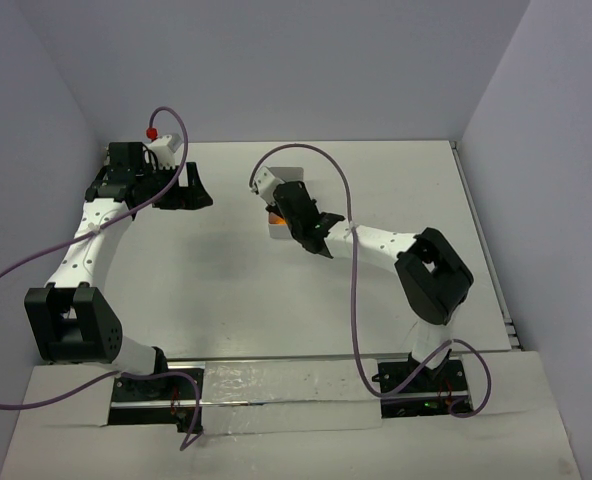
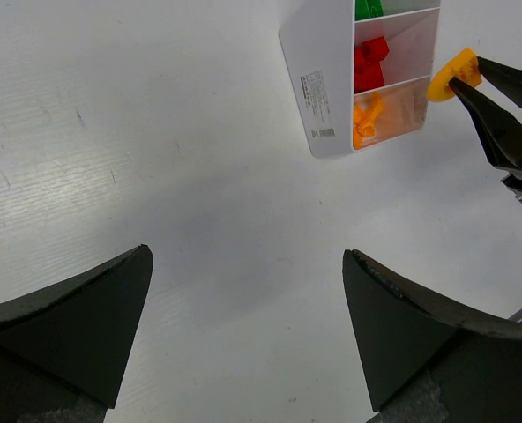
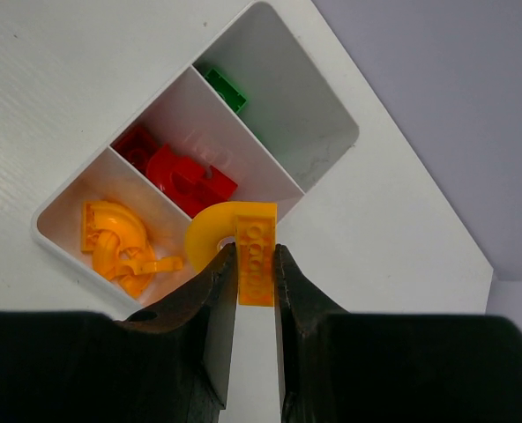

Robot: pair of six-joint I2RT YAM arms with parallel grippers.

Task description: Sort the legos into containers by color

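My right jaws were clenched on a curved orange lego [image 3: 243, 242], pinching its flat studded end so the arc stuck out past the tips. It hung at the long edge of the white tray [image 3: 331, 119], near the wall between the orange and red compartments. Whether it was over the tray or just beside it, I couldn't tell. Inside lay other orange legos [image 3: 120, 247] in the end compartment, red legos [image 3: 186, 176] in the middle and a green lego [image 3: 226, 88] in the far one. My left jaws stood released and wide over bare table [image 2: 155, 176], well apart from the tray.
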